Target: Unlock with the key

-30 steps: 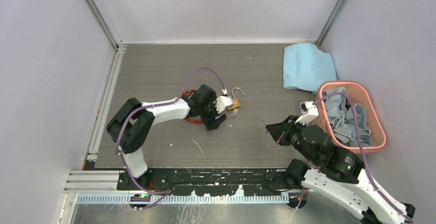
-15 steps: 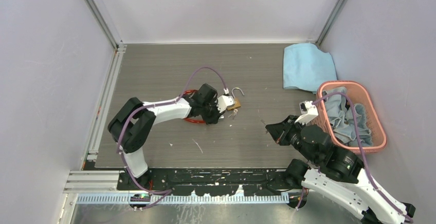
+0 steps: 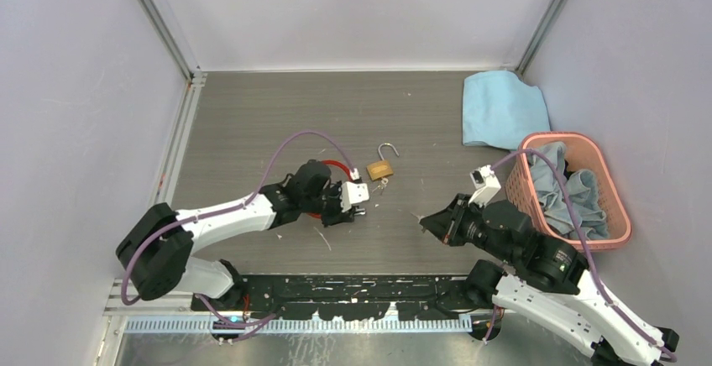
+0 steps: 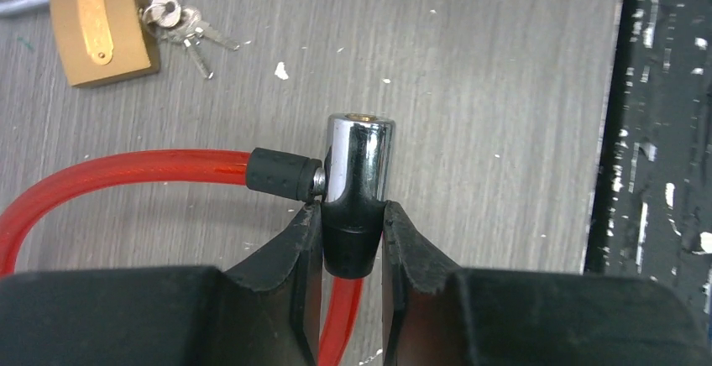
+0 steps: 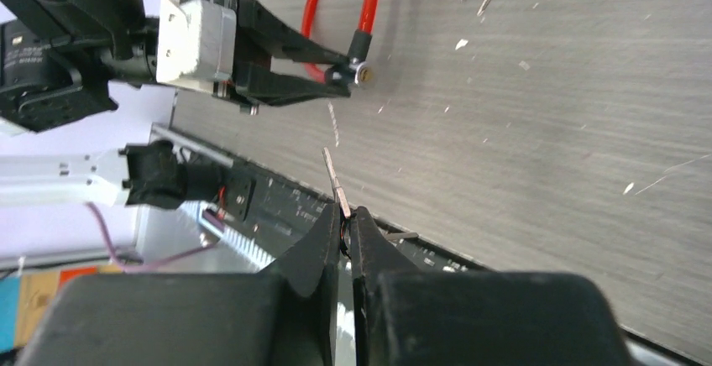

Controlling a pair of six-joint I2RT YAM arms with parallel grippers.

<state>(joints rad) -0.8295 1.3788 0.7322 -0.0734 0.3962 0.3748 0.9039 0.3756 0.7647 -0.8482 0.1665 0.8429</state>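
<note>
left arm's just pulled back twd the near edge. a sec ago its gripper sat right up against the brass padlock point(image 3: 379, 169), now it's clear of it. left gripper point(image 4: 353, 215) is clamped narrow on the black collar of the red cable lock's chrome end point(image 4: 359, 160). that end came back w/ it, and the red cable point(image 4: 126, 173) trails off behind.

padlock hasn't budged, shackle swung open. the key bunch point(image 4: 180, 26) lies on the table point(image 3: 252, 114) touching the padlock's bottom edge. can't tell if one key is seated in it.

right arm has crept left and nearer too. right gripper point(image 5: 346, 215) is pinched nearly shut on a thin silvery blade point(image 5: 334, 180), prob a single key, sticking out past the fingertips. it points roughly twd the chrome end but is well apart from it.

my read: the padlock's done w/, and the left arm is now presenting the cable lock's face for the right to come in. next bit needs the blade lined up w/ that small keyhole. any tilt and it'll skid off the chrome.
</note>
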